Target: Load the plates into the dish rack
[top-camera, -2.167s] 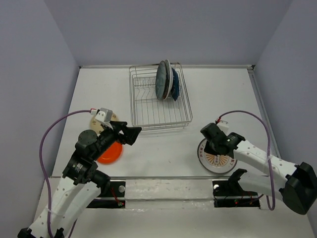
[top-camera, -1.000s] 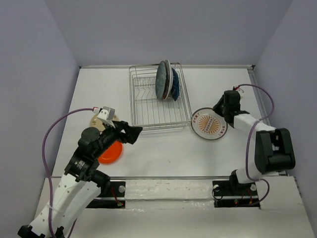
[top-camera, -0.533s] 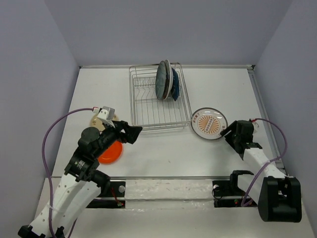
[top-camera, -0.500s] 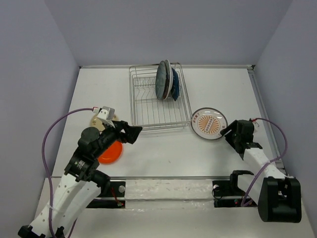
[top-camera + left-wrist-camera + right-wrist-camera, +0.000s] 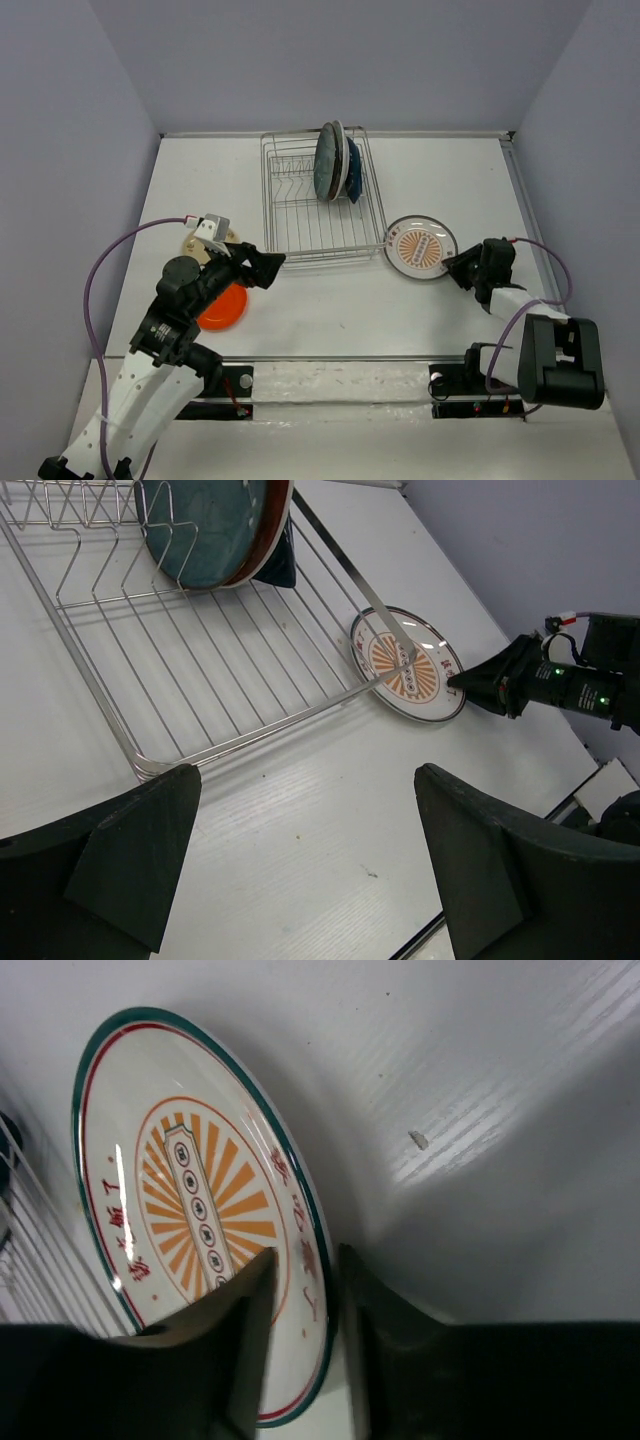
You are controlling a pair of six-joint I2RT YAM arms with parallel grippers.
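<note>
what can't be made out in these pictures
- Cream plate: top view, mostly under the left arm.
- Racked plates in the dish rack: top view, overlapping, count unclear.
- Right end effector: right wrist view, straddles the rim of the sunburst plate; grip unclear.

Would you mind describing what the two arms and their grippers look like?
The left arm and right arm have white links with black joints. The left gripper and right gripper each have two dark wedge-shaped fingers. A purple cable loops beside each arm.
</note>
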